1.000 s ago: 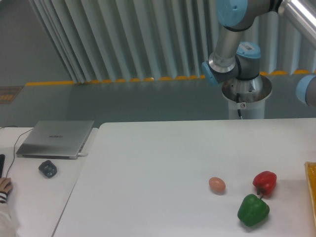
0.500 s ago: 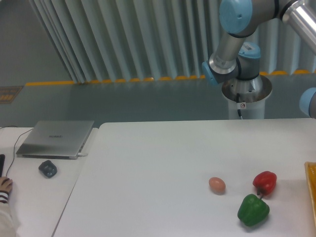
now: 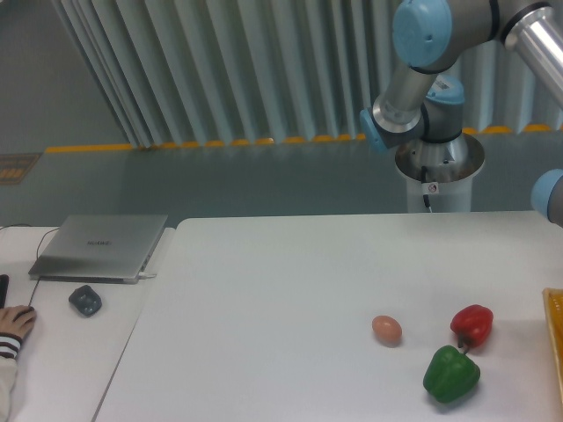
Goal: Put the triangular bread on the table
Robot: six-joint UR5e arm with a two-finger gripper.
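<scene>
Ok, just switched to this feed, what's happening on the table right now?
Nothing is being handled in view. The arm reaches off the right edge, so its gripper is out of frame, and no triangular bread shows. On the white table sit an egg, a red pepper and a green pepper, untouched. A yellow edge shows at far right.

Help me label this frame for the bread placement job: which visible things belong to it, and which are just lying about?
Job:
table
The triangular bread and the end effector are not in view.

Lying about:
egg
red pepper
green pepper
laptop
</scene>
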